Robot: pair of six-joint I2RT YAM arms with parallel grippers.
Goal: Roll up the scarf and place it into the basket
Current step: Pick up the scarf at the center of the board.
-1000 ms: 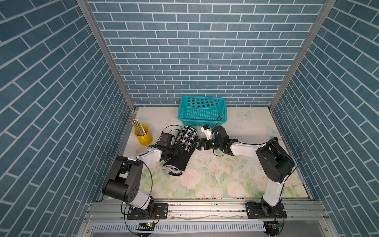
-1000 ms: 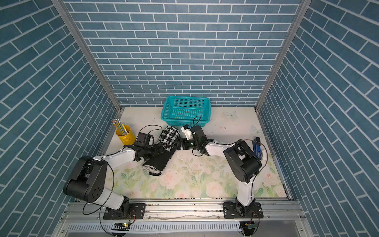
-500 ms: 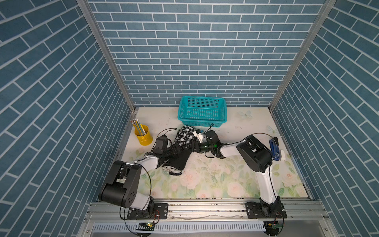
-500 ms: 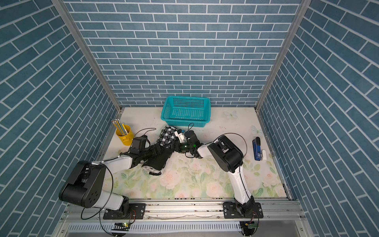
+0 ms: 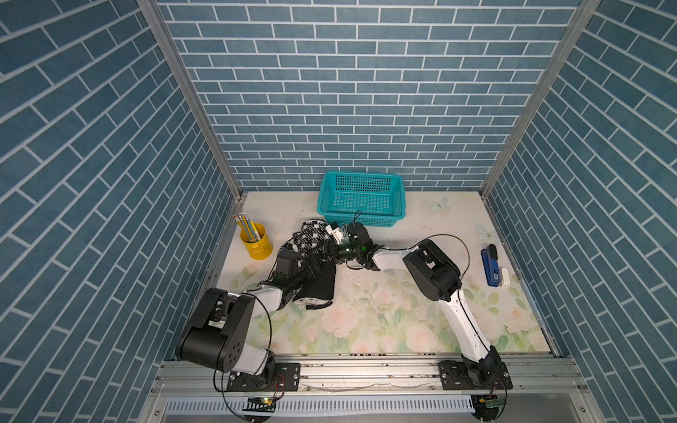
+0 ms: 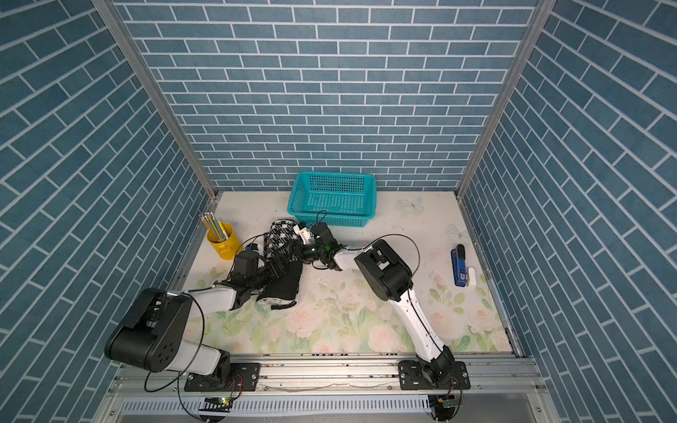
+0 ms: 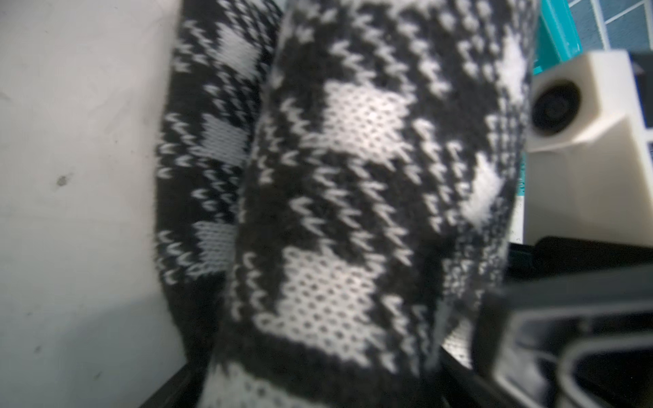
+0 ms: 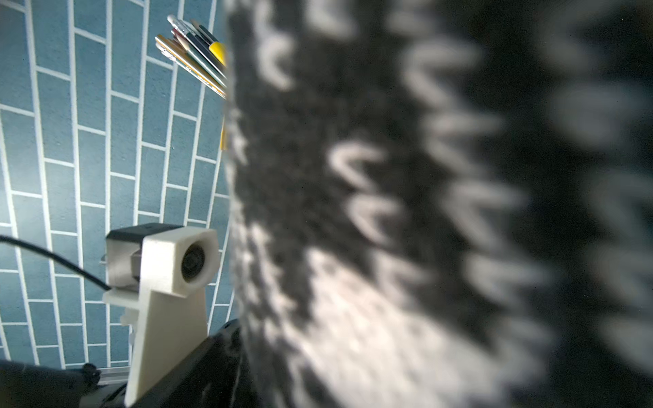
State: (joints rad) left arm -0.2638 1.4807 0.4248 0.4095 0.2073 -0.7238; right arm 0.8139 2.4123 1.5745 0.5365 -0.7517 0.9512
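Since a second ago the right arm's elbow (image 5: 432, 271) has swung in from the right edge, uncovering a blue stapler (image 5: 491, 265) there; the scarf (image 5: 313, 240), half rolled, stays just in front of the basket (image 5: 362, 199) near the back edge. The left gripper (image 5: 311, 265) and right gripper (image 5: 328, 251) are closed on the roll from either side, and bare surface (image 5: 403, 322) stretches along the front edge
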